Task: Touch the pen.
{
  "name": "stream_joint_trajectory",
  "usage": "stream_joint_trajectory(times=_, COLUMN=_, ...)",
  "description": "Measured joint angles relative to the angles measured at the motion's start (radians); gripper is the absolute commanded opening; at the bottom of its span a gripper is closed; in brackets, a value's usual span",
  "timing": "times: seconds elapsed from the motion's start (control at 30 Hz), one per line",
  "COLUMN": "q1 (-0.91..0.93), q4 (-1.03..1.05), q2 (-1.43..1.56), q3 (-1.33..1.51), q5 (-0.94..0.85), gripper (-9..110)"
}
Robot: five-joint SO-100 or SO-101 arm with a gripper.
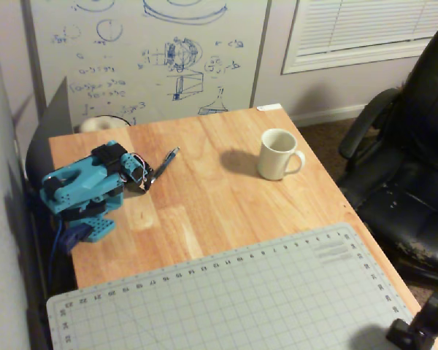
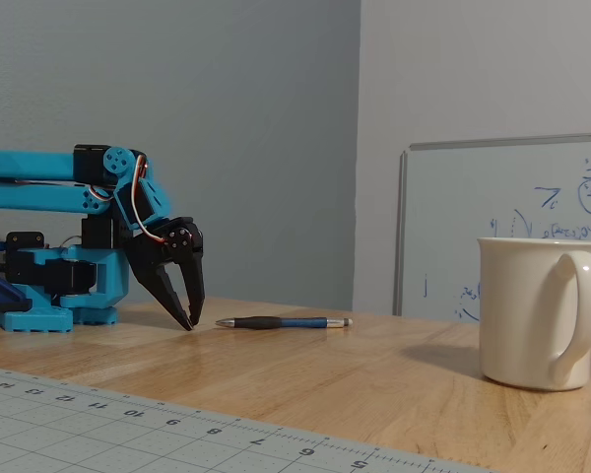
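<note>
Jaws nearly closed, empty: black gripper [image 2: 189,320] tips down on the wooden table [image 2: 305,370], just beside the pen [image 2: 284,322]; cream mug [image 2: 537,312] well apart.

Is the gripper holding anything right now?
Nothing: the gripper points down at the table, tips just short of the pen, which lies flat.

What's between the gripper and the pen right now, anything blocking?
Nothing visible. The gripper points down at the table, tips just short of the pen with only bare wood in the gap. The mug stands well off to the right in both fixed views.
</note>
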Motion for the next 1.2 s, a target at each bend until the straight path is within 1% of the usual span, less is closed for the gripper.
stream_joint_trajectory(times=0.87, q1=0.0, q4=0.0, q2=-0.006, q3=0.0, q5=0.0, gripper=1)
stream_joint_trajectory(times=1.0, q1=0.0, q4=-0.018, q2=-0.117, q3=-0.046, q5=0.0, gripper=1)
stream_joint_trajectory(times=1.2, q1=0.0, q4=-0.023, q2=-0.436, q3=-0.255, q5=0.0, gripper=1)
